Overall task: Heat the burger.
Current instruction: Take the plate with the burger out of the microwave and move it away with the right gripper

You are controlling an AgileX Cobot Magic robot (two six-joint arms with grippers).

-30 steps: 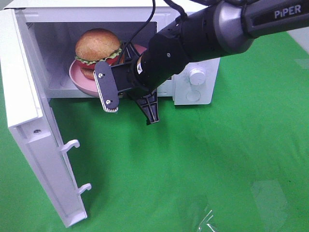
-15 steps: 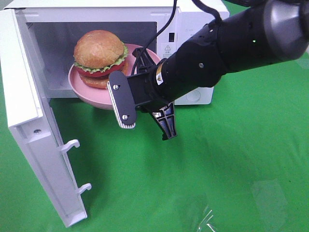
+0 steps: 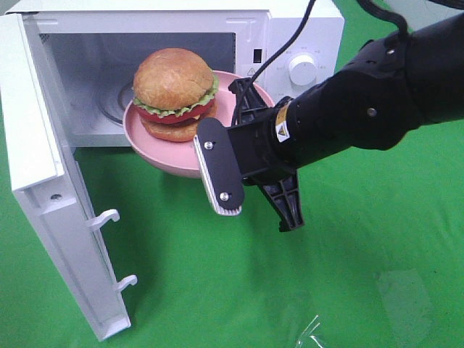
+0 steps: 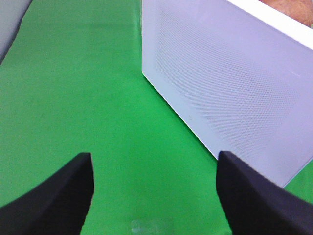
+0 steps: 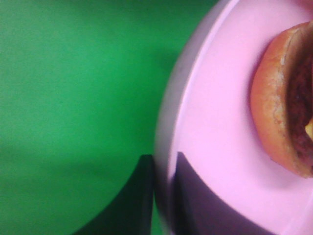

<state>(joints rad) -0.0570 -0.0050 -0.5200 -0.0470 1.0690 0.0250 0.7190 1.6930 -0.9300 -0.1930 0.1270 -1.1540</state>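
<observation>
From the high camera I see the white microwave [image 3: 301,43] with its door [image 3: 43,181] swung wide open to the left, standing on the green cloth [image 3: 362,275]. The right gripper [image 3: 239,138] holds the pink plate [image 3: 156,148] by its rim, at the side toward the control panel, and the plate is in the air in front of the opening, partly over the cloth. The burger [image 3: 175,93] sits upright on the plate, its bun top glossy, with lettuce and the red layer visible at the edge. On the left wrist camera I see the left gripper [image 4: 154,193] with its two dark fingers [image 4: 58,191] well apart and nothing between them; below it is the cloth and the perforated pane of the door [image 4: 230,83]. On the right wrist camera the right gripper [image 5: 164,196] is closed on the plate rim [image 5: 168,142], one finger on each face of it, and the burger [image 5: 281,112] lies on the plate just beyond the fingers.
</observation>
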